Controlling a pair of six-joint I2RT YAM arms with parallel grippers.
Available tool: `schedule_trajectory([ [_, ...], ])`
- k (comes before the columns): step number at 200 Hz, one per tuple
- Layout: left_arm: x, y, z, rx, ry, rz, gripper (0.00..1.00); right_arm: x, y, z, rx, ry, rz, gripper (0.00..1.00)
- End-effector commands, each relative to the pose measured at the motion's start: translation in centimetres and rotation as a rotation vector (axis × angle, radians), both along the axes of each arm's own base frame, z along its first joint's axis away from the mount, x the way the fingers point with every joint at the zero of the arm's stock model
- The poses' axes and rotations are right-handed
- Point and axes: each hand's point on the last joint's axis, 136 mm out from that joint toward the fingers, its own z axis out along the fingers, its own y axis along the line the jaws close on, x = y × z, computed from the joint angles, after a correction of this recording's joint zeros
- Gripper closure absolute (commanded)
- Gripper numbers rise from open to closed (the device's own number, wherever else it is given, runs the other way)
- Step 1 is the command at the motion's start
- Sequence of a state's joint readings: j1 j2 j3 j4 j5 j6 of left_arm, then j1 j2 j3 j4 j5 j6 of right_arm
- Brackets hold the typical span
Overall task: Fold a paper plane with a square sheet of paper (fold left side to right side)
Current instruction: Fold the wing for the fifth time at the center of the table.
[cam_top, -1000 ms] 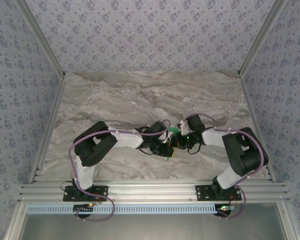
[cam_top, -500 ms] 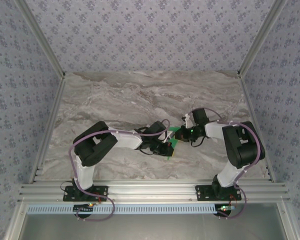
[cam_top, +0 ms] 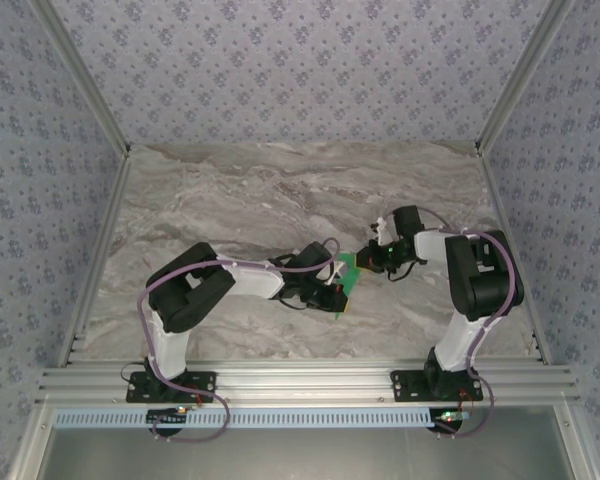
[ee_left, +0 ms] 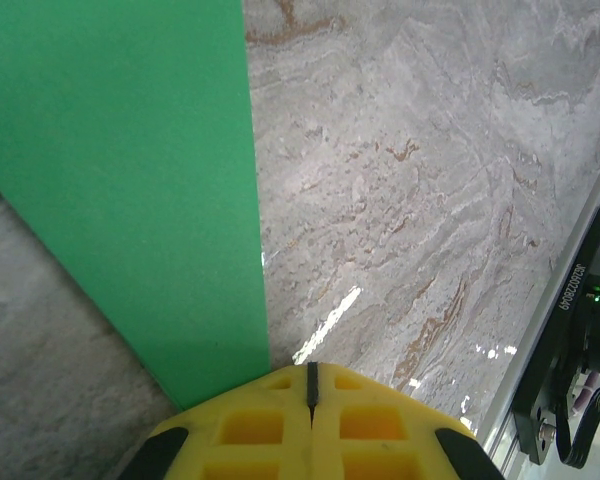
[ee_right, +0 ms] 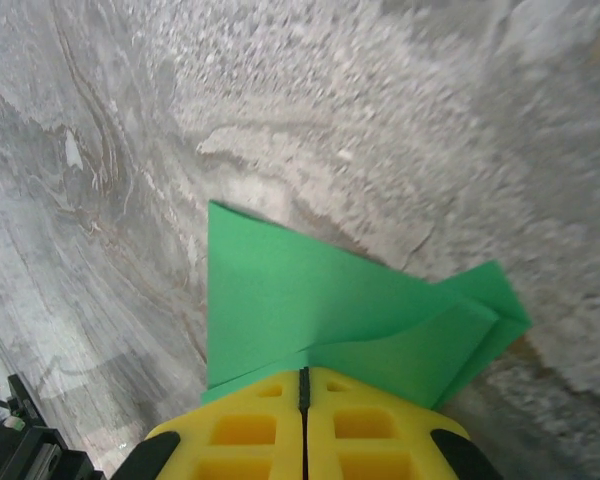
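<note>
Jaws clenched on both arms: left gripper (ee_left: 310, 378) and right gripper (ee_right: 303, 382) each pinch the folded green paper (ee_right: 300, 290) over the marble surface (cam_top: 280, 190).

Left arm (cam_top: 190, 295) and right arm (cam_top: 480, 285) in black housings with white links, lilac cables (cam_top: 147, 300) looping alongside, black base plates (cam_top: 170, 385), left end effector (ee_left: 310, 375) and right end effector (ee_right: 303, 378) yellow, square-pocketed, black-cornered

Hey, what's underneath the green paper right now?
Marble tabletop shows all around the green paper, so it runs under it. The patch straight beneath the sheet is covered, so anything there cannot be seen.
</note>
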State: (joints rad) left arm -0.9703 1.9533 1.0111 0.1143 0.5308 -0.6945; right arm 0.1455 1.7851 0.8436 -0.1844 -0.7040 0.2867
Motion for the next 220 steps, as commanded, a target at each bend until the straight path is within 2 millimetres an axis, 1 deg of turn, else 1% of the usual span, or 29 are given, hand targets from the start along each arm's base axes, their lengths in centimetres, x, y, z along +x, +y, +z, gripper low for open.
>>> schedule_trajectory([
  [1,-2.3,4.0,-5.2,0.203,0.102,0.017,1.0,2.6,-2.7,-0.8,-0.09,-0.055,-0.047,0.95],
  [30,-2.3,4.1,-5.3,0.204,0.104,0.016,1.0,3.4,-3.3,-1.1,-0.096,-0.043,-0.058,0.95],
  [57,-2.3,4.1,-5.2,0.202,0.103,0.018,1.0,4.3,-3.8,-1.0,-0.094,-0.044,-0.076,0.95],
  [87,-2.3,4.0,-5.1,0.196,0.101,0.017,1.0,4.3,-3.7,-1.2,-0.083,-0.026,-0.072,0.95],
  [110,-2.5,4.0,-4.5,0.175,0.098,0.017,1.0,4.5,-3.8,-1.3,-0.079,-0.015,-0.084,0.95],
  [147,-3.2,4.4,-4.4,0.169,0.106,0.016,1.0,4.8,-3.8,-1.4,-0.068,0.005,-0.09,0.95],
  [168,-3.5,4.3,-3.8,0.157,0.099,0.006,0.99,4.7,-3.7,-1.7,-0.056,0.03,-0.088,0.95],
  [190,-4.4,4.0,-3.2,0.144,0.1,-0.023,0.98,4.6,-3.5,-1.9,-0.048,0.053,-0.084,0.95],
  [220,-5.5,4.4,-3.4,0.158,0.111,-0.039,0.98,4.4,-3.4,-2.0,-0.04,0.085,-0.072,0.94],
])
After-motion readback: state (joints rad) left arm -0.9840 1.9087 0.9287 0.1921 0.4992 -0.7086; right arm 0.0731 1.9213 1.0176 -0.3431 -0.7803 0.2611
